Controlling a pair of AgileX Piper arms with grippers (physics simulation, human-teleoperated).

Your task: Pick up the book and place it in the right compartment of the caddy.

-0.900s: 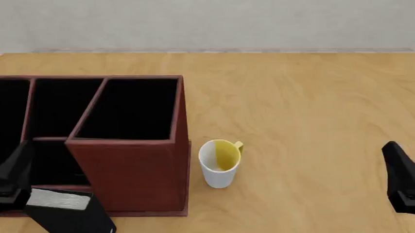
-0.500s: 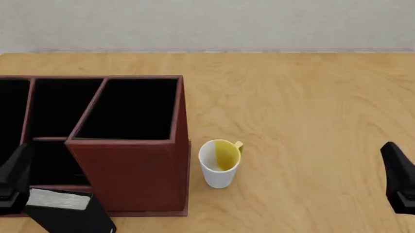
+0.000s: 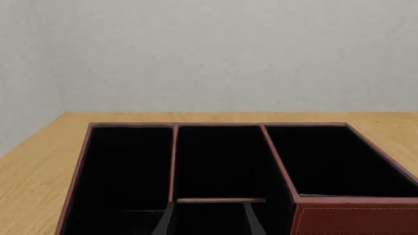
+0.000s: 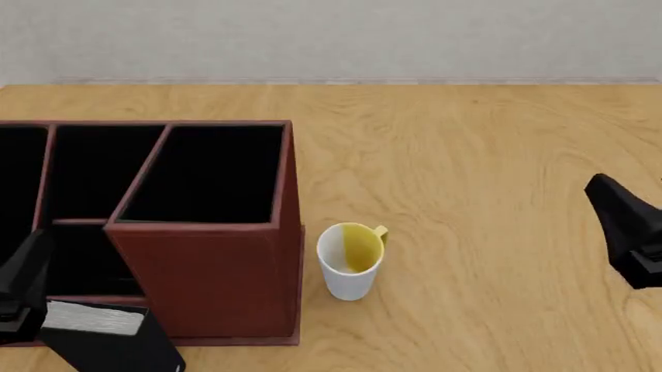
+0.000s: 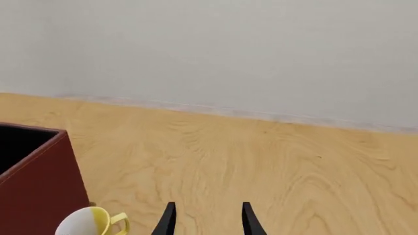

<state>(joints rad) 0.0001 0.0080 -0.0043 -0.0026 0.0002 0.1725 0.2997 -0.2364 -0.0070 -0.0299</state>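
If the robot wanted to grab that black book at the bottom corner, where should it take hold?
Probably across its thickness at the upper end, coming from above. The book stands tilted in front of the caddy, white page edges up, so its two covers offer flat opposite faces. The left hand, beside it, is nearest. Its lower part is out of frame.

- A simulated tabletop test scene, not a lived-in room: surfaces are evenly lit and flat, with a rendered look.
- A light wood-grain table (image 4: 486, 155) fills nearly the whole front view and meets a plain pale grey wall (image 4: 331, 39) along a thin baseboard line.
- The few props suggest a desk or office setting: a reddish-brown leather-look caddy (image 4: 207, 279) with black-lined sections, a black book (image 4: 108, 341) and a white mug (image 4: 349, 261) with a yellow inside.
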